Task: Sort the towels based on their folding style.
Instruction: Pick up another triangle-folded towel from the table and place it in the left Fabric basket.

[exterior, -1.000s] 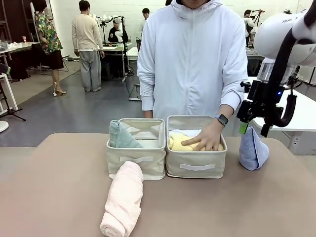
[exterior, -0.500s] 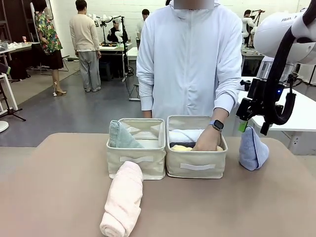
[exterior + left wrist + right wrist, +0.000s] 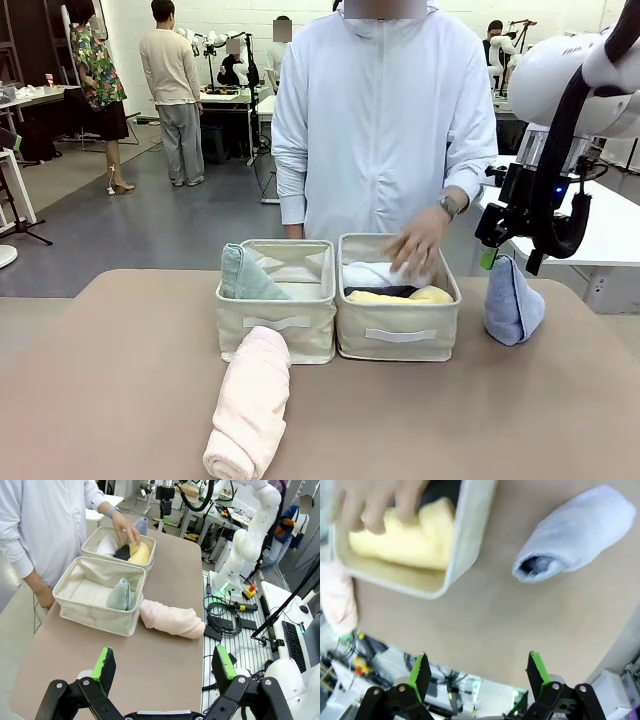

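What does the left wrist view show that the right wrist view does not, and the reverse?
Left wrist view, not the right one: the grey-teal cone towel standing in the nearer bin, and the left gripper, jaws open.

Right wrist view, not the left one: the dark hollow in the end of the light blue cone towel on the table, and the right gripper, jaws open.

Both: the yellow towel in the other bin, the person's hand at it, and the pink rolled towel outside the bins.
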Action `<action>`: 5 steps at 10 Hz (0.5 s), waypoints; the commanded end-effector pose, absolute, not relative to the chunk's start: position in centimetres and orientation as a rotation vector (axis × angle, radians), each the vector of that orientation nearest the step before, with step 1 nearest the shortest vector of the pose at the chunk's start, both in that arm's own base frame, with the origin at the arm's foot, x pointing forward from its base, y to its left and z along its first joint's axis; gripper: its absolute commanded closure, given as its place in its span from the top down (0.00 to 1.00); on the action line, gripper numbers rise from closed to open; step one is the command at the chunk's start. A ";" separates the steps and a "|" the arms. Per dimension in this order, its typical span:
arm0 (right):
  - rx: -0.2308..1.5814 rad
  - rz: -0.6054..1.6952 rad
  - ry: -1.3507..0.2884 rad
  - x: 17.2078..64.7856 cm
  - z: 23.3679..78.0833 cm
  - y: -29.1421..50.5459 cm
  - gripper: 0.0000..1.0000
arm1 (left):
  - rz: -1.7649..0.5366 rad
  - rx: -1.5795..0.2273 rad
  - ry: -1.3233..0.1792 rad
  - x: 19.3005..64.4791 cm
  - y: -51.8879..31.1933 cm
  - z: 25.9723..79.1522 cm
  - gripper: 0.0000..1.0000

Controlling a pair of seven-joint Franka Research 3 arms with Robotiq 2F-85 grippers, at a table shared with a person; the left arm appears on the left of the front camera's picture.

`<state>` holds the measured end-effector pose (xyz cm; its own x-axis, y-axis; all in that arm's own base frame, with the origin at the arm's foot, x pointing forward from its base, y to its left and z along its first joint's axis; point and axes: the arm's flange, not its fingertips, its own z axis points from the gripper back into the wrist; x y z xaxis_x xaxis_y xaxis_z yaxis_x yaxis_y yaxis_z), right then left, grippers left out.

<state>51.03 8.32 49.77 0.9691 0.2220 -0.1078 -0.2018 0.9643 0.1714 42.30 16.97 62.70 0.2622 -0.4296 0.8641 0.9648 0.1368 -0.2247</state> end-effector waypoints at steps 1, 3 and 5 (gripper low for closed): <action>0.011 0.084 0.054 51.6 48.3 8.9 1.00 | -1.146 -0.921 -0.736 42.1 16.9 62.9 1.00; -0.049 0.035 0.022 52.2 47.0 8.9 1.00 | -1.146 -0.921 -0.736 42.1 16.9 62.9 1.00; -0.070 0.017 0.021 53.3 45.4 9.2 1.00 | -1.146 -0.921 -0.736 42.1 16.9 62.9 1.00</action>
<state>52.88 8.48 46.36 0.9987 0.0433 -0.0260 -0.0442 0.9983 -0.0375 42.30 16.97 62.70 0.2622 -0.4297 0.8641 0.9648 0.1368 -0.2247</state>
